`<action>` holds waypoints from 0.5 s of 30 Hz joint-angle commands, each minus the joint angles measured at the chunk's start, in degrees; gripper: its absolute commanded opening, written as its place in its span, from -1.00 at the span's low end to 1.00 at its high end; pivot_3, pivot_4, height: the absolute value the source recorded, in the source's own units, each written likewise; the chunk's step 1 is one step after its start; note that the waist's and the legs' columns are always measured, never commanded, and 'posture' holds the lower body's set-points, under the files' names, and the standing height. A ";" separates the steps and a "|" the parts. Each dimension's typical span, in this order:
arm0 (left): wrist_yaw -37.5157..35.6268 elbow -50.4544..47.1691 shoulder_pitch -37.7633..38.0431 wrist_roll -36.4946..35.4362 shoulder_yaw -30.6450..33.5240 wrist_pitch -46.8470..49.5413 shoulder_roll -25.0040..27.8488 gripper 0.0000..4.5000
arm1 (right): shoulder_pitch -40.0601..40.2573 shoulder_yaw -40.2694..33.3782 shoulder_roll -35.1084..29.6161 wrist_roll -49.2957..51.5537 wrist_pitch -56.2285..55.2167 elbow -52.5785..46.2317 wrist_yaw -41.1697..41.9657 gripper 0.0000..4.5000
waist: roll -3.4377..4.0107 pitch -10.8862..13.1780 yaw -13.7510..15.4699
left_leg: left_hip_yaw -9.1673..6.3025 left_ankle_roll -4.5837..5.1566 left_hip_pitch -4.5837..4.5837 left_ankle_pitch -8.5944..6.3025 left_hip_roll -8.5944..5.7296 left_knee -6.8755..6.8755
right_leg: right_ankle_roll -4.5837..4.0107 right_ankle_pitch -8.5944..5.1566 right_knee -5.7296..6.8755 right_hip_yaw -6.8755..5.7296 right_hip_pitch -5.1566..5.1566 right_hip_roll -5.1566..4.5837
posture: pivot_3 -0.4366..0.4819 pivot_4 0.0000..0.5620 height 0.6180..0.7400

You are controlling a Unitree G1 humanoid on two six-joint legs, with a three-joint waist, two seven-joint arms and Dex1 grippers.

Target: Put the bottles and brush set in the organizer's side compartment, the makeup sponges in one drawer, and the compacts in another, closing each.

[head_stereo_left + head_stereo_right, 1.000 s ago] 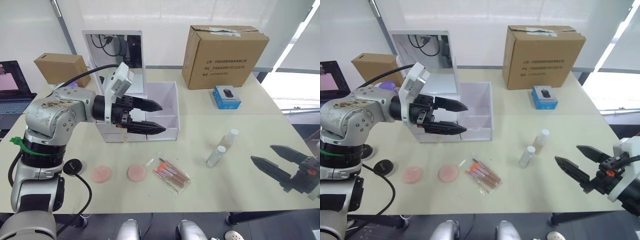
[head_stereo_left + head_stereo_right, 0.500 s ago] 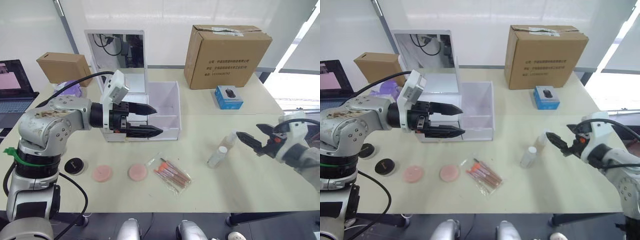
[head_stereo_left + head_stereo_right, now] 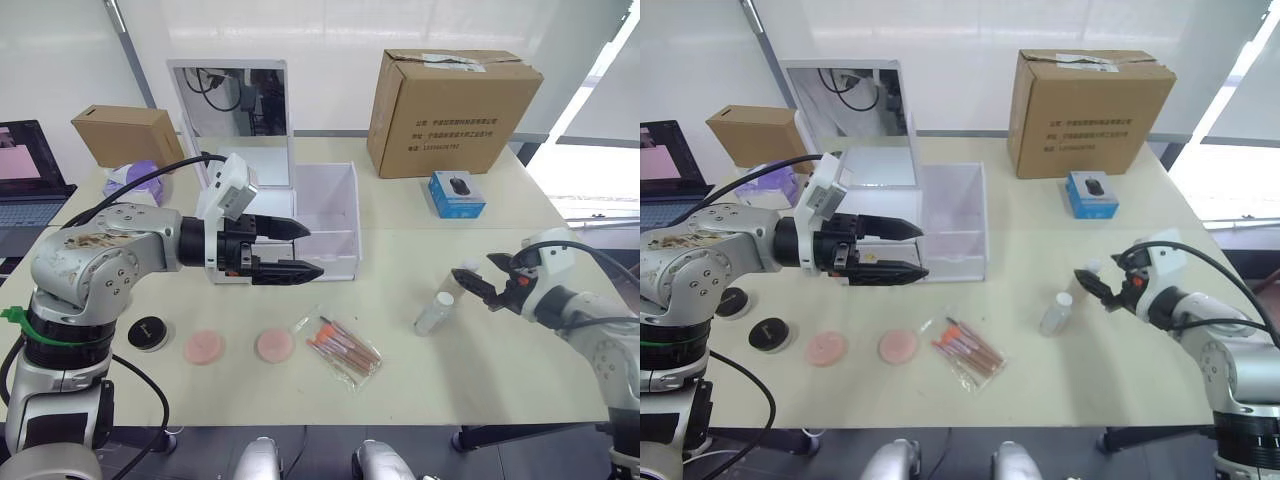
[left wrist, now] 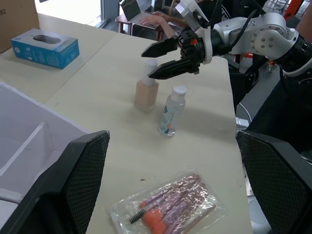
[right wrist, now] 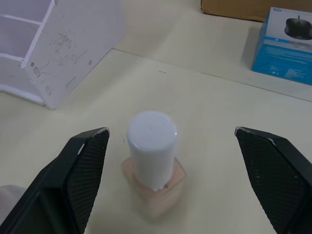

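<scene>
In the head views, the organizer stood at upper centre of the table, its side compartment bare. Two makeup sponges and the brush set lay at lower centre, two compacts at lower left; nothing appeared stowed yet.

The left wrist view showed the right end effector spread open around the peach bottle, the clear bottle beside it.

The right wrist view showed that bottle centred between wide-open fingers. The left end effector hovered open and empty before the organizer.

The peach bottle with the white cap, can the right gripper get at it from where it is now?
Probably yes. The right gripper is open with the peach bottle centred between its fingers, and nothing else stands between them; the clear bottle stands beside it.
</scene>
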 commanded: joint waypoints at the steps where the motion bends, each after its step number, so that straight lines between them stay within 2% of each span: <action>1: -0.02 -2.32 0.61 -0.89 1.14 -0.56 1.01 1.00 | -1.23 -0.78 0.67 -0.27 -1.25 -0.42 0.13 0.57 | 0.01 0.00 -0.06 | 0.00 0.00 0.01 0.00 0.00 0.00 | 0.00 0.00 0.00 0.02 0.00 0.00 | -0.05 -0.47 1.00; 8: 0.32 -1.33 0.88 0.10 1.02 -1.85 1.28 1.00 | -1.03 -0.81 2.15 -0.99 -1.39 0.10 0.41 -0.49 | 0.01 0.00 -0.02 | 0.00 0.00 0.01 0.00 -0.02 0.00 | 0.00 0.00 0.01 0.07 -0.02 0.02 | -0.05 -0.47 1.00; 9: 0.31 -1.28 0.87 0.10 1.00 -1.87 1.29 1.00 | -0.98 -0.89 2.20 -0.96 -1.35 0.04 0.46 -0.56 | 0.01 0.00 -0.03 | 0.00 0.00 0.01 0.00 -0.02 0.00 | 0.00 0.00 0.01 0.08 -0.02 0.02 | -0.05 -0.47 1.00; 15: -0.09 0.50 2.01 1.18 1.45 -3.42 1.77 1.00 | -1.72 -4.07 1.12 1.77 -0.48 -2.35 1.65 -0.56 | 0.03 0.01 -0.04 | 0.00 0.00 0.00 0.00 -0.02 -0.01 | 0.00 0.00 0.02 0.09 -0.03 0.03 | -0.05 -0.47 1.00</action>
